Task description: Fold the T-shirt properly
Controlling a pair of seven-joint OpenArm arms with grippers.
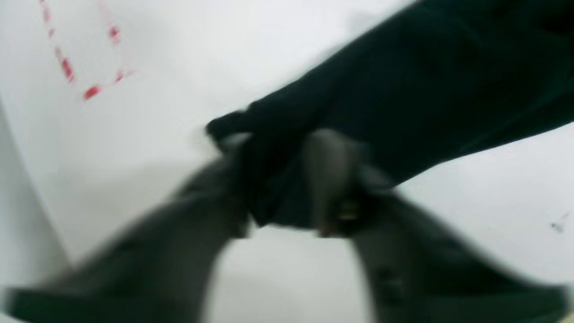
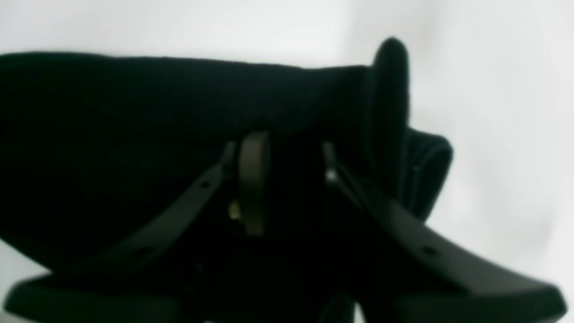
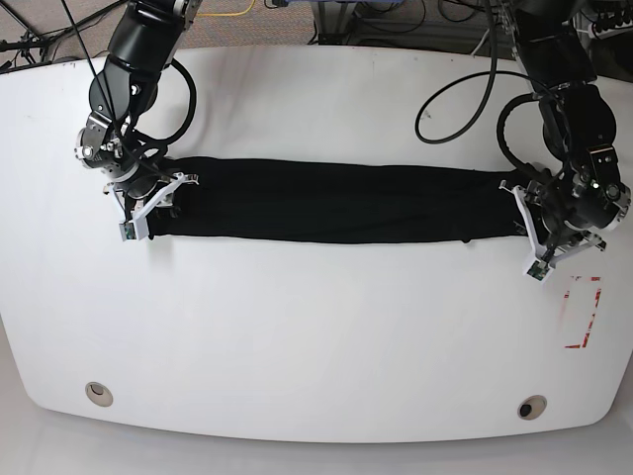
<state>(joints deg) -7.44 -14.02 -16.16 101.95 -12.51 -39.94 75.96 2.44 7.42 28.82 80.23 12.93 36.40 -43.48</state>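
Note:
The T-shirt [image 3: 336, 203] lies as a long black band across the white table [image 3: 316, 327], with no print showing. At the band's right end in the base view, my left gripper [image 3: 524, 216] is above the cloth. In the blurred left wrist view the left gripper [image 1: 282, 193] is closing over a bunched edge of the T-shirt [image 1: 426, 80]. My right gripper [image 3: 163, 198] is at the band's left end. In the right wrist view, the right gripper [image 2: 291, 175] has black T-shirt [image 2: 112, 134] cloth filling the space between its fingers. The black-on-black hides whether it pinches.
A red dashed rectangle [image 3: 582, 312] is marked on the table near the left arm, and also shows as red dashes [image 1: 67, 67] in the left wrist view. Two round holes [image 3: 99, 393] [image 3: 531, 407] sit near the front edge. Cables [image 3: 465, 99] loop at the back.

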